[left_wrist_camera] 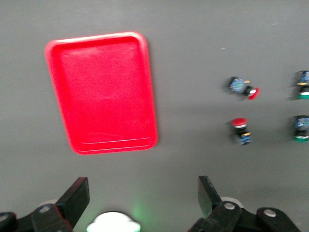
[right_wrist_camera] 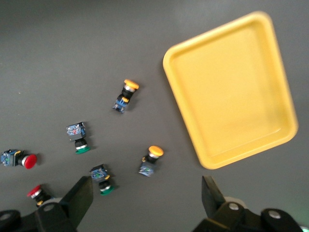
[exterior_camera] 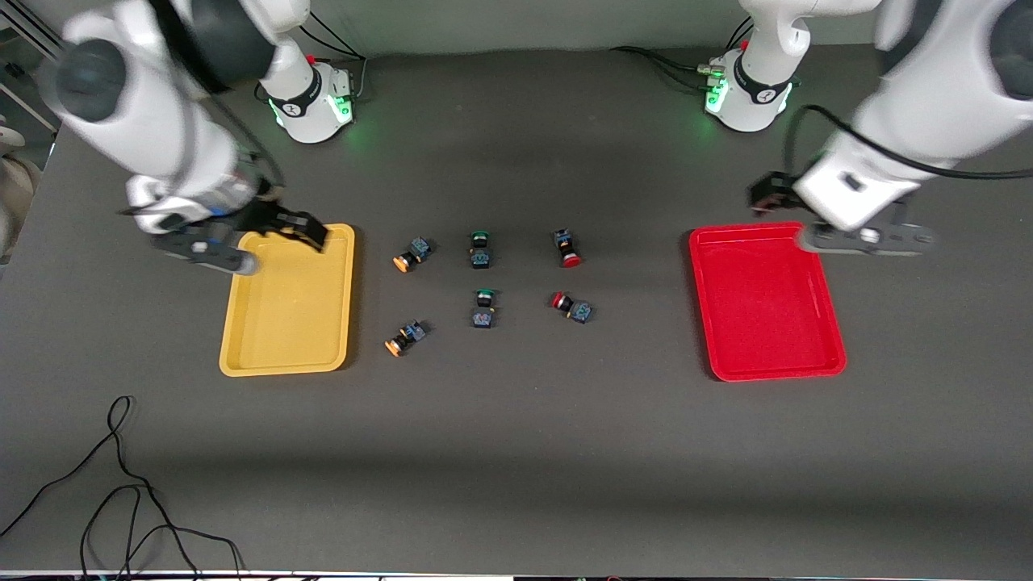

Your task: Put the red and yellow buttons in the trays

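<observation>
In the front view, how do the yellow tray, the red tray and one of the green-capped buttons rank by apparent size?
1-2. Yellow tray and red tray: they look about alike, so no ranking between them.
3. Green-capped button: by far the smallest, tiny next to either tray.

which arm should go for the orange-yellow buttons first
Right: the right gripper, open, hangs over the yellow tray, beside both orange-yellow buttons. The left gripper is over the red tray.
</observation>
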Controlling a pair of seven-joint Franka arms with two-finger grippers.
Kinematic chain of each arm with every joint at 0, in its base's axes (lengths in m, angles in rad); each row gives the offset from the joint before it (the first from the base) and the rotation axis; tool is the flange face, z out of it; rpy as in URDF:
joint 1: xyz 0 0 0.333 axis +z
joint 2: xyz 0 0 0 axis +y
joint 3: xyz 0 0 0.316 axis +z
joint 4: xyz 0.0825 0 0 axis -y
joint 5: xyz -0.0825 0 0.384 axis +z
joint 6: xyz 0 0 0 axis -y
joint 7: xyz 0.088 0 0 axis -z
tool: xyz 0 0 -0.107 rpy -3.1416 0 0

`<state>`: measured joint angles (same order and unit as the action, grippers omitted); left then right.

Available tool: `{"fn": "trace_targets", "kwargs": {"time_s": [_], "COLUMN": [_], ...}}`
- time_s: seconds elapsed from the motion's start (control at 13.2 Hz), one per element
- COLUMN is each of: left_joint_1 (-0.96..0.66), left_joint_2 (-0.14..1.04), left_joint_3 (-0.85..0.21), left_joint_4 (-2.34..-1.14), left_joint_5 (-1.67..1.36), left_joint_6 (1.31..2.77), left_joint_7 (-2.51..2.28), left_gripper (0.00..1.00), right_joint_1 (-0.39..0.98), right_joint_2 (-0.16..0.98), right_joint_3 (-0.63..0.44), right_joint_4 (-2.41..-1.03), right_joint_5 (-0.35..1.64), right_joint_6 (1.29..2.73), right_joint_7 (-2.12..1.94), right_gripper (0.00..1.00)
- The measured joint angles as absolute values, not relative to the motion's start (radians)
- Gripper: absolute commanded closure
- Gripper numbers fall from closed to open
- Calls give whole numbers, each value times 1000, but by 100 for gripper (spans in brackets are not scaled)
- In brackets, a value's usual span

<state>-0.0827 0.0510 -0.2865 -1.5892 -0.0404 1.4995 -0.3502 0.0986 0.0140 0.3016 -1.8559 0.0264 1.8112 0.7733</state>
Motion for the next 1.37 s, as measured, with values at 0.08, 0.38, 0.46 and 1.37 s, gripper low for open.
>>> {"fn": "trace_targets", "kwargs": {"time_s": [0.08, 0.38, 0.46, 1.37], "left_joint_1": [-96, -241, -284, -444], "left_joint_2": [53, 57, 61, 217], "left_joint_3": [-328, -376, -377, -373], "left_joint_4": [-1592, -1602, -1603, -1991], "left_joint_5": [-48, -97, -98, -57], "left_joint_6": [1516, 1592, 1606, 2122], "left_joint_7": [-418, -666, -720, -873], "left_gripper": [0, 0, 0, 0], "right_joint_1": [98, 96, 96, 96], "right_joint_2": [17, 40, 62, 364], "right_joint_3": [331, 403, 422, 469], "right_joint_4": [-1909, -2166, -2212, -2384], "right_joint_5": [26, 26, 26, 26], "right_joint_6": [1864, 2188, 2253, 2625], "right_joint_7": [824, 1036, 1084, 1221], "right_gripper": [0, 0, 0, 0]}}
